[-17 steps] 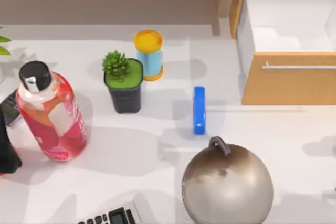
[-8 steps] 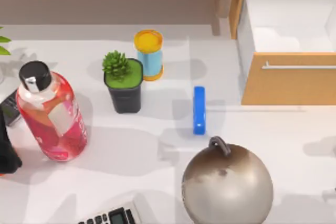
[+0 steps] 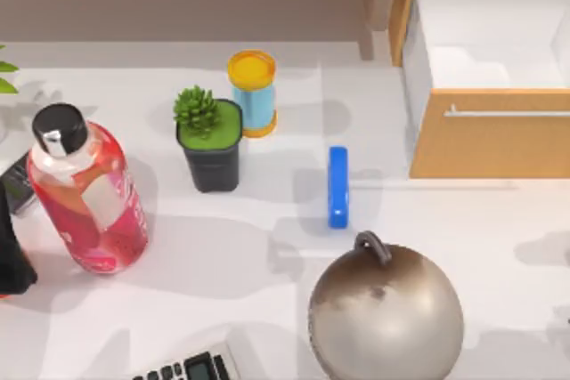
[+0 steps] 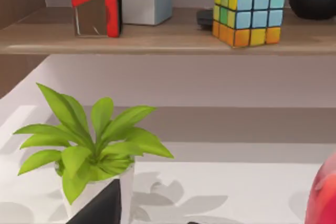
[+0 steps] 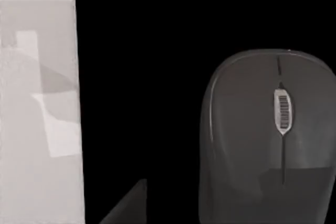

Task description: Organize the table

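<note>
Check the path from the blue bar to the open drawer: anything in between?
Nothing visible stands between the blue bar and the open drawer; bare table lies between. The metal ball sits nearer the camera, off that line.

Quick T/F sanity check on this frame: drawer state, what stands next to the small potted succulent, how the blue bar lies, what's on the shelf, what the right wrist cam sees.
1. The light-wood drawer is pulled open. True.
2. The yellow-capped blue cylinder stands right beside the black-potted succulent. True.
3. The blue bar stands upright on the table. False: it lies flat, between the succulent and the drawer.
4. A colour cube sits on the wooden shelf. True.
5. The red bottle has a yellow cap. False: its cap is black.
6. The right wrist view shows a calculator. False: it shows a grey computer mouse.
</note>
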